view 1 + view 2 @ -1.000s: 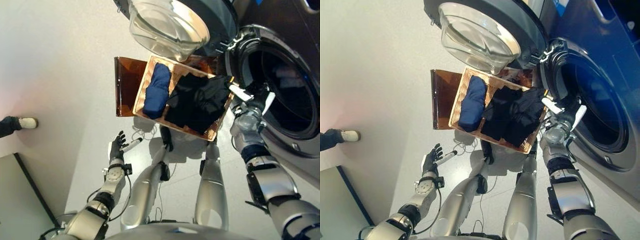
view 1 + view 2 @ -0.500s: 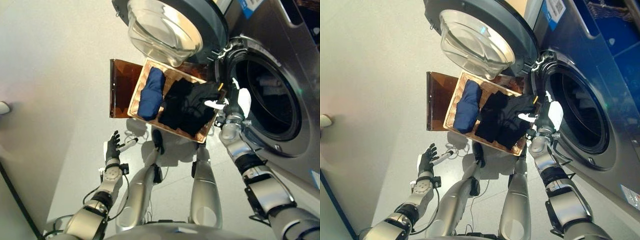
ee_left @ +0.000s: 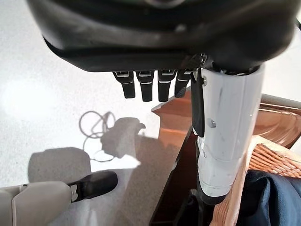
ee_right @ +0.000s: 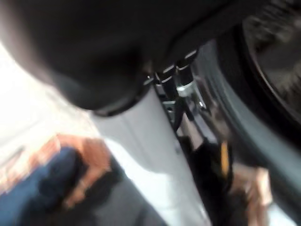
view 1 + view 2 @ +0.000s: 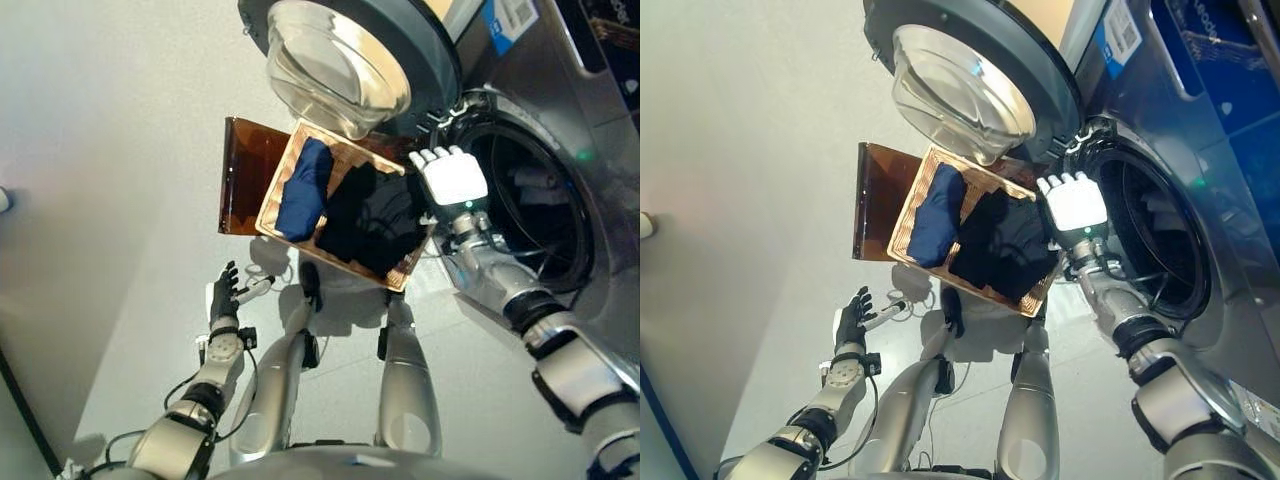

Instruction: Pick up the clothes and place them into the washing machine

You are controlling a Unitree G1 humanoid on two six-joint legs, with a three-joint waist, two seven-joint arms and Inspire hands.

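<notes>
A wicker basket (image 5: 279, 178) stands on a brown stand before the washing machine. It holds a folded blue garment (image 5: 303, 190) at its left end and a heap of black clothes (image 5: 368, 215) in the middle and right. My right hand (image 5: 452, 176) hovers open above the basket's right end, beside the drum opening (image 5: 530, 215), with its fingers (image 5: 441, 153) straight and nothing in it. My left hand (image 5: 224, 296) hangs open low on the left, away from the basket. The left wrist view shows its straight fingers (image 3: 150, 85) and white thumb (image 3: 225, 136).
The washer's round glass door (image 5: 340, 60) stands swung open above the basket's far side. The brown stand under the basket juts out to its left. Light grey floor (image 5: 110, 150) spreads to the left.
My right hand has risen and turned over at the basket's right edge and now shows empty with its fingers spread. The camera has shifted. My left hand has stayed put.
</notes>
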